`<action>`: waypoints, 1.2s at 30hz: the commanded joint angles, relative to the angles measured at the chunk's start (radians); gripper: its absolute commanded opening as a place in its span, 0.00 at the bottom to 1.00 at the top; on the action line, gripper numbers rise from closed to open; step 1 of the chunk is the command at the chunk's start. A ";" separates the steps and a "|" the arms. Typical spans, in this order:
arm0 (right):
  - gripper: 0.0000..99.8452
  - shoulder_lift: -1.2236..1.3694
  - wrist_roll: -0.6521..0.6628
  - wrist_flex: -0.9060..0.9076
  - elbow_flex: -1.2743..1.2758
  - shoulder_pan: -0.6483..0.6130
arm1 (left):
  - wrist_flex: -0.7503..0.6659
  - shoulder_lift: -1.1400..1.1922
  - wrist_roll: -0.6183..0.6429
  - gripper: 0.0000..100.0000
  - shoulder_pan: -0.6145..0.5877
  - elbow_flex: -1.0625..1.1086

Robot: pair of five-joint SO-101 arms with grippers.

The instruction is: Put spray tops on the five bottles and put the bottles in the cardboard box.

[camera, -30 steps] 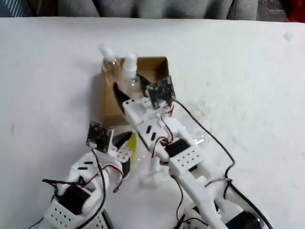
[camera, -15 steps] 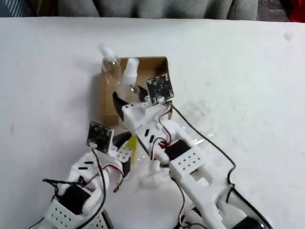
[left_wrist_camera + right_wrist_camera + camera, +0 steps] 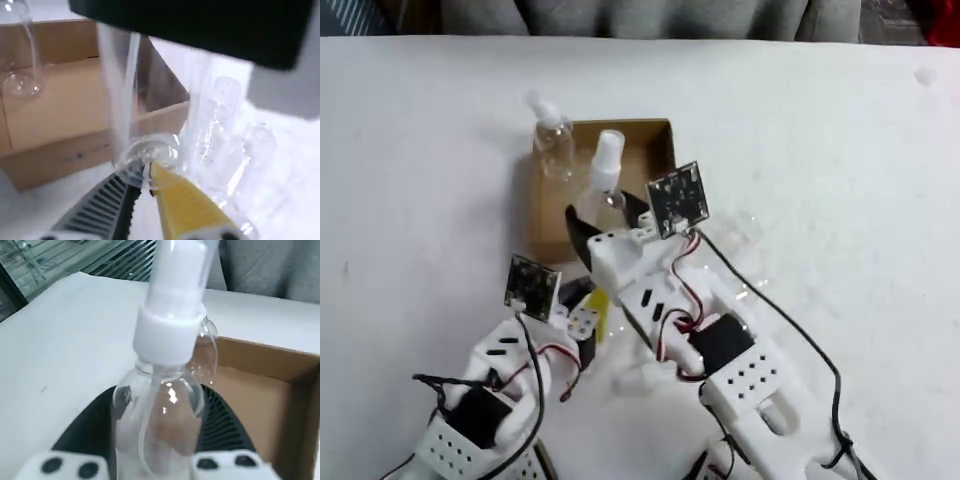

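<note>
No writing can be read anywhere. The cardboard box [image 3: 60, 150] carries a small dark smudge of print on its outer wall, too blurred to make out. A lying bottle [image 3: 215, 120] on the table [image 3: 840, 130] shows faint marks, equally illegible.

One clear spray-topped bottle [image 3: 603, 190] stands upright at the cardboard box [image 3: 645, 140].

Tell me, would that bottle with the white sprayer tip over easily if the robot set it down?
Probably yes. The bottle is tall and narrow with a spray top up high, so a nudge could topple it. It looks clear and empty, so likely light. Its smooth sides might slip in the fingers.
</note>
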 commanded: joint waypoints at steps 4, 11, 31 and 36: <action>0.01 0.101 0.003 -0.257 -0.054 0.031 | -0.035 -0.016 -0.011 0.02 0.002 -0.002; 0.01 0.328 -0.006 -0.495 -0.057 -0.013 | -0.043 -0.016 -0.014 0.02 -0.001 -0.003; 0.01 0.168 0.003 -0.176 -0.057 -0.054 | -0.129 -0.013 -0.014 0.02 -0.048 -0.003; 0.01 0.054 0.005 -0.010 -0.057 -0.065 | -0.127 -0.013 -0.014 0.02 -0.048 -0.003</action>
